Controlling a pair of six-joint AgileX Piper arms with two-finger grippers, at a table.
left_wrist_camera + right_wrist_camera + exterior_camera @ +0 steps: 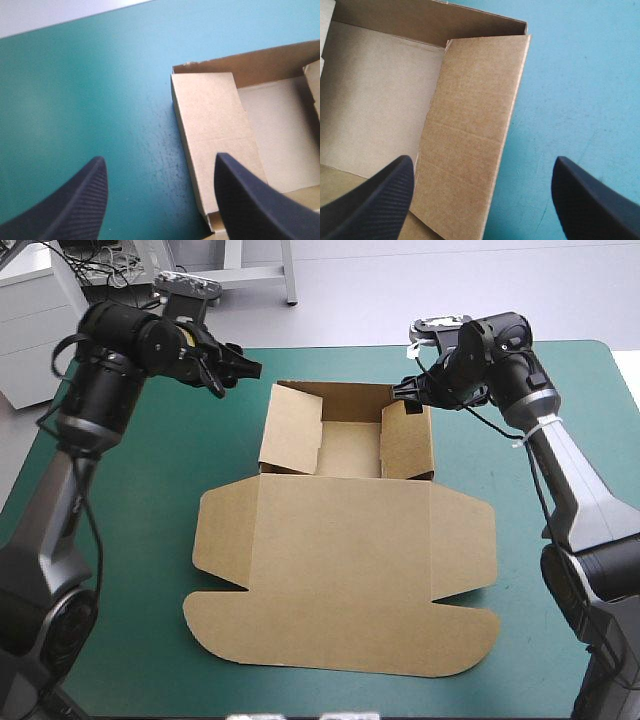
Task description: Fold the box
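Brown box, teal-green cover, black fingers.
You see the box (345, 550) in one plain brown, without any print; its raised side walls show faint straight lines, close together. The table's cover (120, 570) is an even teal-green, with small dark specks just left of the box. The fingers (75, 205) are black, with a fine pattern of thin ribs. The arms (575, 480) are black at the far end and grey nearer to you.
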